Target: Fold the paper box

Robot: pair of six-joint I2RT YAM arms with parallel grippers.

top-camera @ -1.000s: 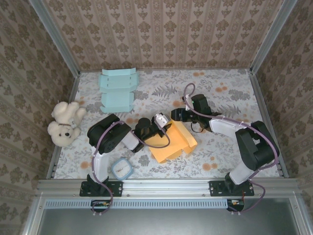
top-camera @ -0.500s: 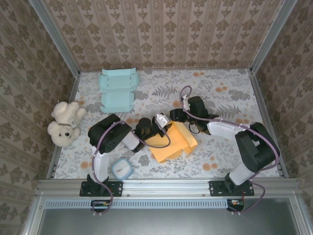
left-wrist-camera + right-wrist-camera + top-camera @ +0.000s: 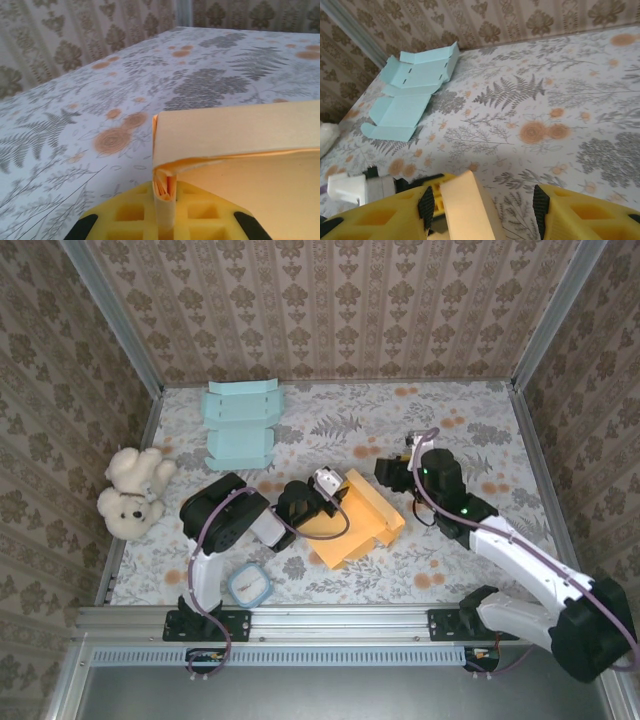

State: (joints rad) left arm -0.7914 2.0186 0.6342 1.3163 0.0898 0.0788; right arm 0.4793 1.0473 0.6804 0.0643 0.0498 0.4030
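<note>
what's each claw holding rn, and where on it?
Left claw pinches the orange paper box at a folded wall's corner. Right claw is open astride another flap, holding nothing.

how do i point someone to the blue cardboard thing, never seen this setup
Look at the floral table and go to its far left corner, near the wallpapered back wall. There lies the light blue unfolded paper box, flat. The orange paper box mid-table is partly folded, and the teddy bear on the left edge is fluffy and cream.
</note>
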